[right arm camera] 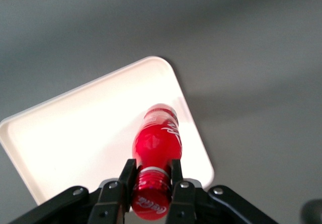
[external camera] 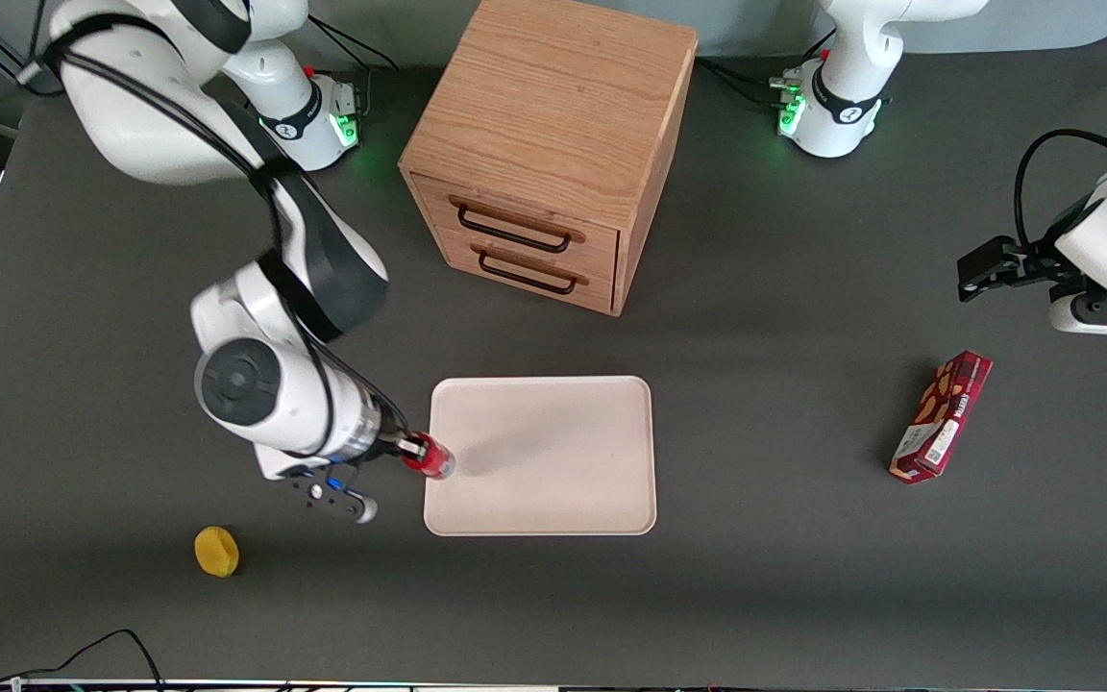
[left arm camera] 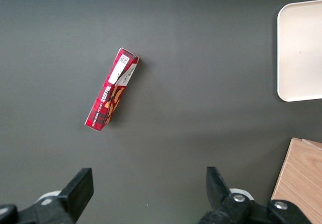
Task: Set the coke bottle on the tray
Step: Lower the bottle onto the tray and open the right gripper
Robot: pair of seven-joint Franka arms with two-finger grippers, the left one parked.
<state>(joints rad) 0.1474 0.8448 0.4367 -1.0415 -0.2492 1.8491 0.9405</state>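
**One coke bottle held over the tray's edge**

Widest of all is the dark grey desk (external camera: 784, 596), and on it the wooden drawer cabinet (external camera: 553, 144) with two black-handled drawers stands farther from the front camera than anything else. Just in front of its drawers lies the pale cream-pink tray (external camera: 553, 452), flat on the desk. A dark red snack box (external camera: 941, 416) lies well apart, toward the parked arm's end. The tool (right arm camera: 152, 176) is at the tray's edge on the working arm's side, its two fingers (right arm camera: 127, 173) closed against the neck of the coke bottle (right arm camera: 157, 141), just below the red cap. Held so, the bottle juts out from the tool with its base over the tray's rim. A small yellow object (external camera: 216, 552) rests near the front camera, apart from the tray.
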